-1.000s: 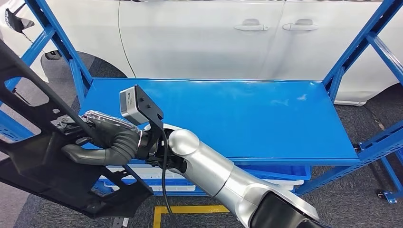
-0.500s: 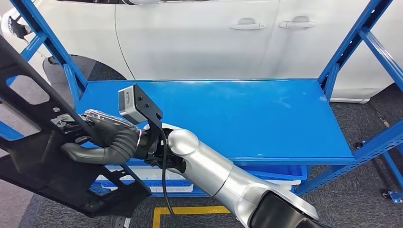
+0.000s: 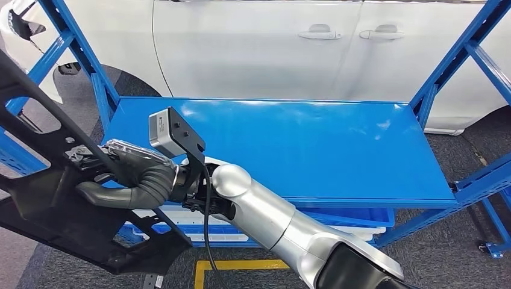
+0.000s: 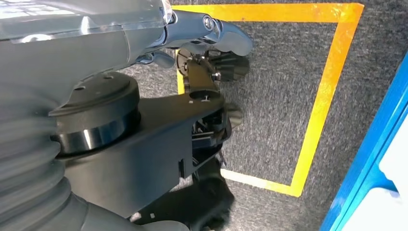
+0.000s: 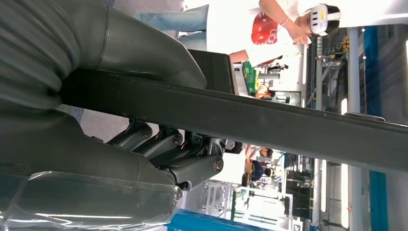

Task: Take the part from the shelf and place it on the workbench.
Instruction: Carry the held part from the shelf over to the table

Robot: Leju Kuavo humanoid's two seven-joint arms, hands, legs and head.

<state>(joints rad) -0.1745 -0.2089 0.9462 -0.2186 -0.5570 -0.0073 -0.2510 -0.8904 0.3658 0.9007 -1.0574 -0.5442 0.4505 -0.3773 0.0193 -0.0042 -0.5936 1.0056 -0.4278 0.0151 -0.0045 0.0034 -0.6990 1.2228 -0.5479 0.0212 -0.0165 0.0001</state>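
The part [image 3: 60,198] is a large black plastic frame with openings, hanging at the left of the head view, off the blue shelf [image 3: 313,150]. My right hand [image 3: 135,177] reaches across from the lower right and grips one of its bars. In the right wrist view the right hand [image 5: 96,159] has its fingers curled under the bar of the part [image 5: 269,120] and its thumb over it. In the left wrist view my left hand [image 4: 120,43] is empty, beside my own black wheeled base.
The shelf's blue uprights [image 3: 78,54] stand at both sides, and a white car [image 3: 253,48] is parked behind. Pale bins [image 3: 337,226] sit under the shelf board. Yellow tape [image 4: 327,91] marks the grey carpet. People [image 5: 269,19] stand in the background of the right wrist view.
The whole picture swayed slightly left and back, so the camera moved. The right hand's hold on the part looks the same.
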